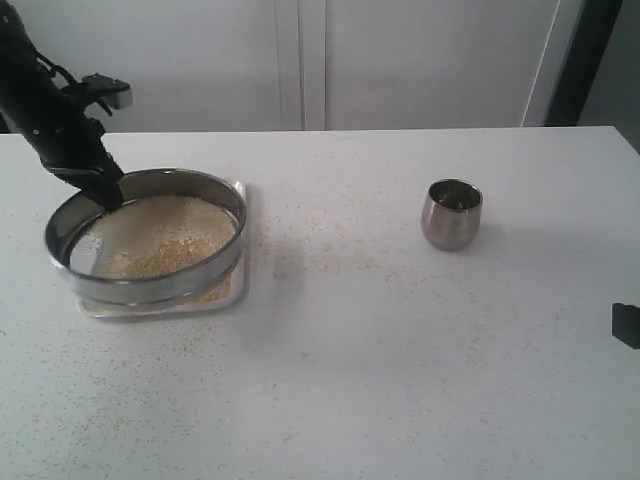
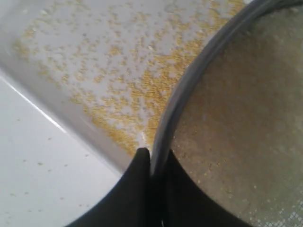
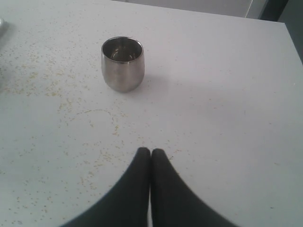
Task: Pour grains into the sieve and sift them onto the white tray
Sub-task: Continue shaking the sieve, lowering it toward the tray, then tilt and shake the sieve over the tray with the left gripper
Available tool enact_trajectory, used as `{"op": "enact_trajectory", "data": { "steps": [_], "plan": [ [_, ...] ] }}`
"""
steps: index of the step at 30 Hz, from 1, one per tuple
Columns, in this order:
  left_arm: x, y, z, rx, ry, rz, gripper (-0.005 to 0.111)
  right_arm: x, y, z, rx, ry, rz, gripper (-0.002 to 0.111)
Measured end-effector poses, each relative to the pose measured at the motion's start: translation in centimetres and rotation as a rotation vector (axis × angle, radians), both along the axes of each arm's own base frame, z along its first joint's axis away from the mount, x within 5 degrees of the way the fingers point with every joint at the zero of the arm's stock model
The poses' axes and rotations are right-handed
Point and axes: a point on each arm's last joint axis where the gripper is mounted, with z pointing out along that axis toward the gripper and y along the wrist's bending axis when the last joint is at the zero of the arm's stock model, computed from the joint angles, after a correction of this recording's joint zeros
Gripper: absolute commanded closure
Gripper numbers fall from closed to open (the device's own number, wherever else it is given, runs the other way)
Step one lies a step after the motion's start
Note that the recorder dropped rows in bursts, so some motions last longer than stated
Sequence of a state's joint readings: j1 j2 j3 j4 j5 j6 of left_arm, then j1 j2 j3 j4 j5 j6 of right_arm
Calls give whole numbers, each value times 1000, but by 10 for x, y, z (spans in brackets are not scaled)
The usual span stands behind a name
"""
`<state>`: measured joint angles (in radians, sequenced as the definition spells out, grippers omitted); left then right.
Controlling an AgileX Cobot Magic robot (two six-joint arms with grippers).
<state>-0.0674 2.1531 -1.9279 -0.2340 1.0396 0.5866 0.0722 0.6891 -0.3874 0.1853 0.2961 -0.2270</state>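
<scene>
The wide steel sieve sits over the white tray at the left of the table, with a layer of tan grains on its mesh. My left gripper is shut on the sieve's far-left rim. In the left wrist view the rim runs between the two black fingers, with one finger outside and one inside the ring. Yellow grains lie scattered on the tray below. My right gripper is shut and empty above the table, near the small steel cup.
The small rounded steel cup stands upright at the right of the table. Spilled grains speckle the tabletop between tray and cup. A dark part of the right arm shows at the right edge.
</scene>
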Motion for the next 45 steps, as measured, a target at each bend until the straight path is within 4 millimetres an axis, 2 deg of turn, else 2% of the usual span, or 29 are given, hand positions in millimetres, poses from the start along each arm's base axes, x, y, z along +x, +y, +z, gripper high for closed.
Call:
{"op": "enact_trajectory", "data": {
  "steps": [3, 5, 7, 11, 12, 14, 15, 17, 18, 20, 23, 24, 26, 28, 30, 31, 34, 35, 36, 38, 39, 41, 43, 45],
  "plan": [
    [8, 2, 2, -67, -1, 292, 107, 0, 0, 0, 0, 0, 0, 108],
    [13, 7, 3, -99, -17, 405, 107, 0, 0, 0, 0, 0, 0, 108],
    [12, 9, 3, -79, -27, 352, 107, 0, 0, 0, 0, 0, 0, 108],
    [-4, 2, 0, 9, 21, -88, 107, 0, 0, 0, 0, 0, 0, 108],
    [-7, 0, -1, 11, 53, -99, 107, 0, 0, 0, 0, 0, 0, 108],
    [-4, 0, -1, 0, 72, 91, 107, 0, 0, 0, 0, 0, 0, 108],
    [0, 4, -1, -11, 63, 223, 107, 0, 0, 0, 0, 0, 0, 108],
    [7, 13, 0, -31, 31, 376, 107, 0, 0, 0, 0, 0, 0, 108],
    [9, 16, 0, -33, 17, 383, 107, 0, 0, 0, 0, 0, 0, 108],
    [7, 18, 0, -4, -5, 258, 107, 0, 0, 0, 0, 0, 0, 108],
    [-4, 11, -1, 38, 17, -103, 107, 0, 0, 0, 0, 0, 0, 108],
    [-7, 7, -1, 37, 35, -154, 107, 0, 0, 0, 0, 0, 0, 108],
    [-5, 2, -1, 28, 38, -57, 107, 0, 0, 0, 0, 0, 0, 108],
    [4, 5, -1, 27, 11, 213, 107, 0, 0, 0, 0, 0, 0, 108],
    [10, 9, 0, 38, -35, 320, 107, 0, 0, 0, 0, 0, 0, 108],
    [11, 11, 0, 51, -55, 297, 107, 0, 0, 0, 0, 0, 0, 108],
    [7, 6, -1, 94, -74, 24, 107, 0, 0, 0, 0, 0, 0, 108],
    [5, 2, -1, 90, -68, -17, 107, 0, 0, 0, 0, 0, 0, 108],
    [5, -1, -1, 76, -65, 2, 107, 0, 0, 0, 0, 0, 0, 108],
    [9, -3, 0, 37, -71, 162, 107, 0, 0, 0, 0, 0, 0, 108],
    [13, -2, 1, 2, -72, 302, 107, 0, 0, 0, 0, 0, 0, 108],
    [16, 7, 2, -25, -75, 409, 107, 0, 0, 0, 0, 0, 0, 108],
    [16, 11, 3, -33, -79, 347, 107, 0, 0, 0, 0, 0, 0, 108],
    [10, 9, 3, -48, -66, 133, 107, 0, 0, 0, 0, 0, 0, 108]
  ]
}}
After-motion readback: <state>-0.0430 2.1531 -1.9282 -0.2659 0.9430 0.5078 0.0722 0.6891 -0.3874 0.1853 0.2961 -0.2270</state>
